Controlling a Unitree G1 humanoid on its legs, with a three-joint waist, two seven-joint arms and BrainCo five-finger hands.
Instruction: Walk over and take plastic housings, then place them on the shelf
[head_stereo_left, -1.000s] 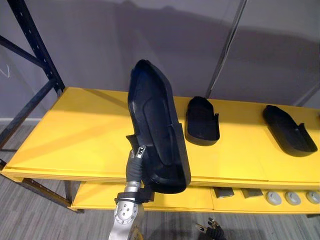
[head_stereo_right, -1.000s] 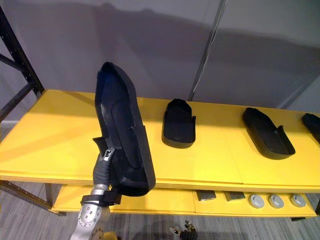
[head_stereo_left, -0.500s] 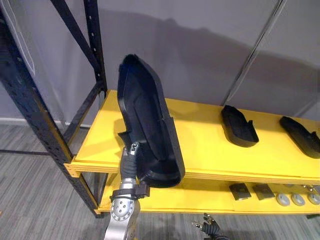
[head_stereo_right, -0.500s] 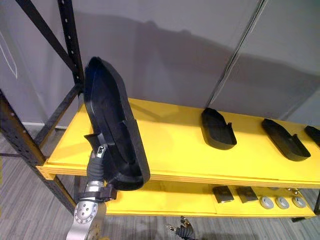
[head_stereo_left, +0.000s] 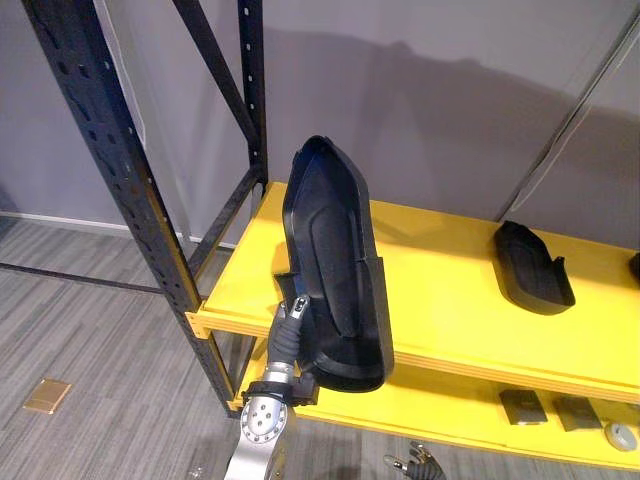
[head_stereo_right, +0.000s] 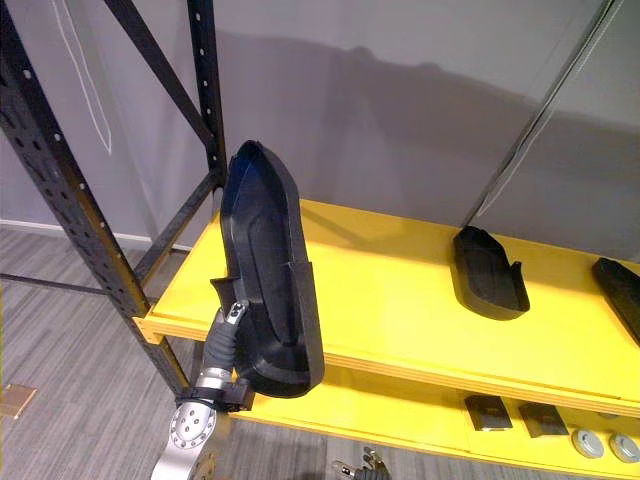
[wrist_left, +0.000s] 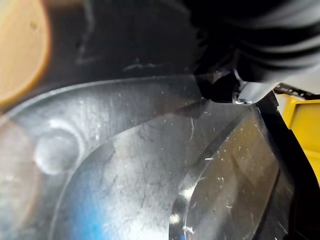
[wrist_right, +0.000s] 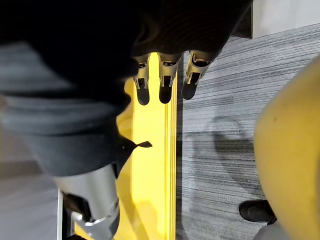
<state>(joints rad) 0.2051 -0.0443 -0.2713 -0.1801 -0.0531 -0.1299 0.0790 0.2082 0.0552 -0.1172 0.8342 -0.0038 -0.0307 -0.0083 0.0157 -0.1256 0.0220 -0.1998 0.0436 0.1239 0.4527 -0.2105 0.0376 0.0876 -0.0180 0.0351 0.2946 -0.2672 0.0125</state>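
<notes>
Left eye view: left robot hand (head_stereo_left: 289, 328) raised, clamped round upright housing (head_stereo_left: 335, 250).

Upright housing (head_stereo_left: 335, 270) stands left of the second housing (head_stereo_left: 533, 268) on the shelf (head_stereo_left: 440, 310).

The upright housing (head_stereo_left: 335, 265) hides part of the left hand (head_stereo_left: 288, 330); another housing (head_stereo_right: 622, 298) cut off.
</notes>
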